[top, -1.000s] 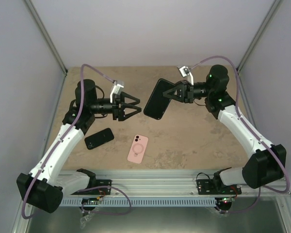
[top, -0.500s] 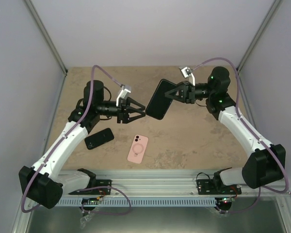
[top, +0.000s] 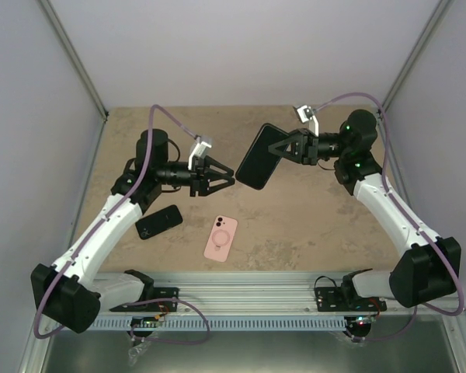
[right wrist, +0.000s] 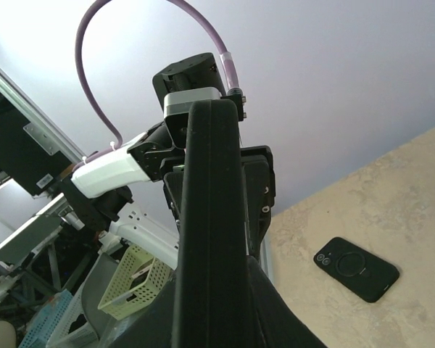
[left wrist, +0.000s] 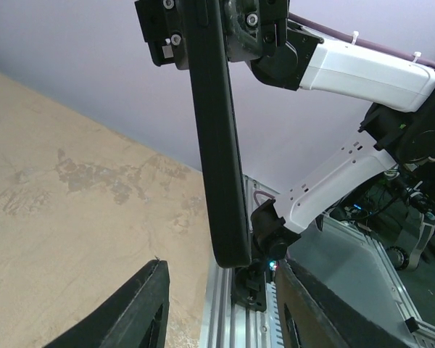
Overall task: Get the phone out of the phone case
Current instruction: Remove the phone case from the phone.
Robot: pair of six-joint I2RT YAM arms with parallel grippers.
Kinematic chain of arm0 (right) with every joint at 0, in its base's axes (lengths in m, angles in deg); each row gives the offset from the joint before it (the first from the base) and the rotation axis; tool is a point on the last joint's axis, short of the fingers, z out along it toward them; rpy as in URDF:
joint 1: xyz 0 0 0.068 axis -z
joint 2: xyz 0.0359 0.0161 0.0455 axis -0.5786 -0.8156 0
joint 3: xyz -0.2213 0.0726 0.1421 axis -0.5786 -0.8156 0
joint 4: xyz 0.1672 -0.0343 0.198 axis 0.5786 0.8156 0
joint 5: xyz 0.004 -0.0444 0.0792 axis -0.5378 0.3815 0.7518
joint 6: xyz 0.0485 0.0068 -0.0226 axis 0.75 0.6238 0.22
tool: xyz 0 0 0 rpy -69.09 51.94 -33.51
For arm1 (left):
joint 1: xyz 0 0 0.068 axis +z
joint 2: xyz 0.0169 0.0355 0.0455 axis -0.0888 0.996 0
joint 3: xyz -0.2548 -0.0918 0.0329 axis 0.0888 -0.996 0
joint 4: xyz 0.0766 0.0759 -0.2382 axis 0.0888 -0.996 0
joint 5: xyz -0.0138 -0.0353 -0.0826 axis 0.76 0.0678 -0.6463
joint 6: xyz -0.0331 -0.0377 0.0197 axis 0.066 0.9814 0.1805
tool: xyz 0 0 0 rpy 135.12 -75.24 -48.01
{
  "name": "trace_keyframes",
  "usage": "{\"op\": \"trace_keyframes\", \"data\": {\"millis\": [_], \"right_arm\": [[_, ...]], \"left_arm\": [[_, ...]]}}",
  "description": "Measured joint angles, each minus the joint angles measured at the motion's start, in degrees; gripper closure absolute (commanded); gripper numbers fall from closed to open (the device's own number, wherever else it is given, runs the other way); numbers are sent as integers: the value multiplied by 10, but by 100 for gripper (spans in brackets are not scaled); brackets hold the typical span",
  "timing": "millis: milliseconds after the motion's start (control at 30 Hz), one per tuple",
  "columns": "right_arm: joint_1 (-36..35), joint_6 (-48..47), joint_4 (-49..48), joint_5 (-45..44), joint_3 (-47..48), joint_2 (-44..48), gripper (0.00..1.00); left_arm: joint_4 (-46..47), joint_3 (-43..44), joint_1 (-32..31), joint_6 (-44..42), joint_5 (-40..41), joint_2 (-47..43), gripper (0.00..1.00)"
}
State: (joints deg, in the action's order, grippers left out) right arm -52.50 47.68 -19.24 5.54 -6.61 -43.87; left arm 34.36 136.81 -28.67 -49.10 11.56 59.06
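Observation:
My right gripper (top: 283, 149) is shut on one end of a black phone case (top: 258, 159) and holds it in the air over the middle of the table, edge-on in both wrist views (left wrist: 217, 145) (right wrist: 210, 217). I cannot tell whether the phone sits inside it. My left gripper (top: 230, 179) is level with the case's free lower end. In the left wrist view its fingers (left wrist: 141, 304) stand apart on either side of that end and do not touch it. The right gripper's (right wrist: 217, 290) jaws clamp the case from both flat sides.
A black phone-shaped slab (top: 158, 221) (right wrist: 356, 269) lies flat on the table at the left, and a pink case (top: 220, 238) lies flat near the front middle. An aluminium rail (top: 241, 284) runs along the near edge. Grey walls enclose three sides.
My left arm swung toward the held case and its jaws narrowed around the case's lower end. The right arm pulled back slightly to the right with the case.

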Motion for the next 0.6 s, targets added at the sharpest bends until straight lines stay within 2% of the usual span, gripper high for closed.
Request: {"op": "trace_keyframes", "data": {"millis": [200,600], "right_arm": [[0,8,-5,0,0,0,99],[0,18,-24,-3,-4,0,99]], "left_arm": [[2,0,-11,0,2,7,58],[10,0,-13,9,7,19,76]]}}
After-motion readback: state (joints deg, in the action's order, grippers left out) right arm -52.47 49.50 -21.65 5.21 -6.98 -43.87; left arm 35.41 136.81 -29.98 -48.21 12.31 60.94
